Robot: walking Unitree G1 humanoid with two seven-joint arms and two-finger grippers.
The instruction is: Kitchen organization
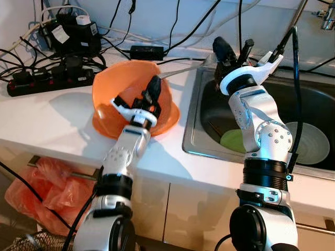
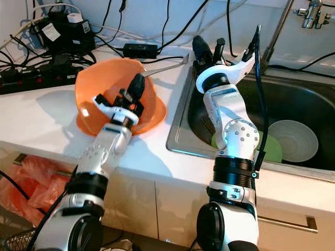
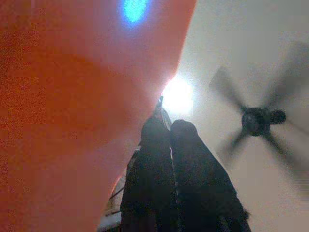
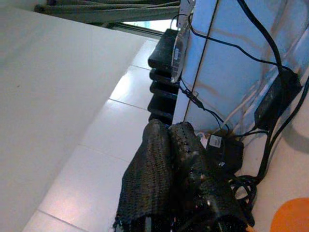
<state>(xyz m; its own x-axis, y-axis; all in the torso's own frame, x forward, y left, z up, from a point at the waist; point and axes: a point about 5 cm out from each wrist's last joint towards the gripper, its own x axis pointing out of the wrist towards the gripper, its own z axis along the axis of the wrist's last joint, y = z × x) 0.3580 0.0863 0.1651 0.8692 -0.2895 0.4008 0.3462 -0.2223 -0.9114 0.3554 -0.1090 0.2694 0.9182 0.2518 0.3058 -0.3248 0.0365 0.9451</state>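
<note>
Left gripper (image 1: 152, 92) is clenched on the end of a thin metal utensil, in front of the tilted orange plastic bowl (image 1: 120, 83), which sits on the white counter (image 1: 52, 120) just beside the steel sink (image 1: 194, 125). Its wrist view adds a ceiling fan (image 3: 258, 121) past the bowl's edge. Right gripper (image 1: 230, 55), fingers together and empty, is raised above the sink's back corner. In the sink lie a green plate (image 2: 269, 151) and a white bowl (image 2: 293, 138).

- White bench (image 1: 57, 120) with pale cupboard doors (image 1: 183, 209) below.
- Steel sink (image 1: 194, 112) set in it.
- Ceiling fan (image 3: 258, 121) beside a bright ceiling lamp (image 3: 179, 95).
</note>
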